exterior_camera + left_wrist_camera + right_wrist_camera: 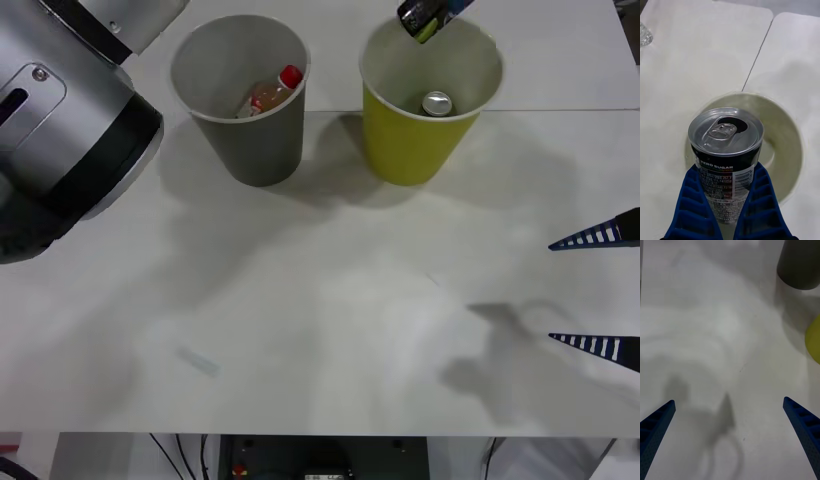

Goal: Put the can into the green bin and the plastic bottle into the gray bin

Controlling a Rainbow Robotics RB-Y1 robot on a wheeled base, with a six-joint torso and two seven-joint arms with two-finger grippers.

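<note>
Left gripper (728,210) clamps the can (726,150) right above the green bin (792,146). Centre it over the mouth, then release. Right gripper (728,427) waits spread, well clear.

The white table (320,330) has two parts, and a thin seam runs between them behind the bins. The gray bin (250,130) stands upright on the table at the far left side, and the green bin (415,140) stands upright just beside it on the right, with a small gap between them. Nearer to the front edge, on the left, a small pale scrap (198,361) lies flat on the surface.
</note>
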